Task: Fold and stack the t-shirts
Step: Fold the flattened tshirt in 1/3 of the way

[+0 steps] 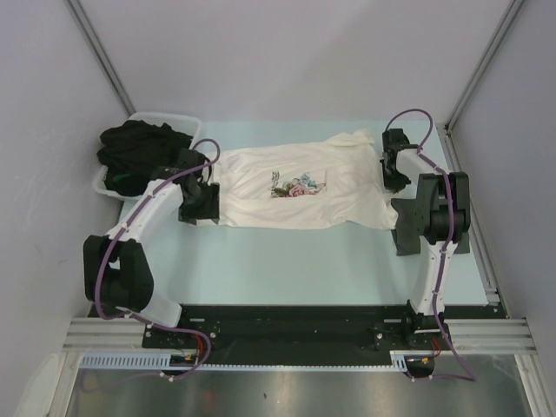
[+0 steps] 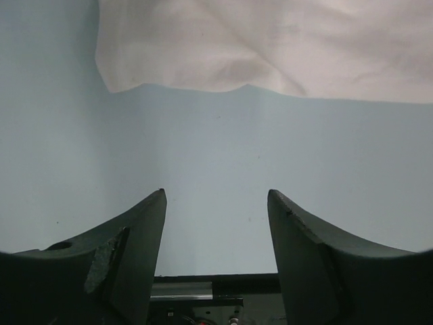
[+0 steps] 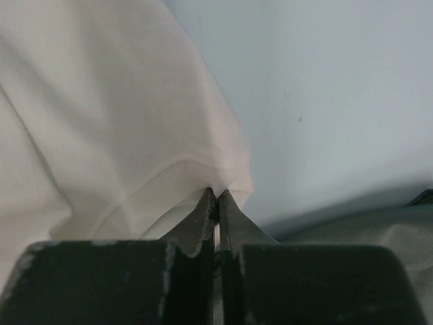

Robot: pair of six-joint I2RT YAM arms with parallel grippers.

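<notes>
One cream t-shirt (image 1: 304,187), one white tub (image 1: 174,116), one dark cloth heap (image 1: 143,148), two arms (image 1: 139,228) (image 1: 439,217).

Soft, even overhead light fills my cell. The pale blue-green tabletop (image 1: 261,269) carries faint shadows; the brushed metal strip (image 1: 287,391) glares. My right wrist view blurs the cream-white cloth t-shirt (image 3: 101,122).

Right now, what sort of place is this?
Probably a robotics lab test cell: a pale blue tabletop boxed in by white panel walls, an aluminium mounting rail, and a cream-white rose-print t-shirt spread out.
</notes>
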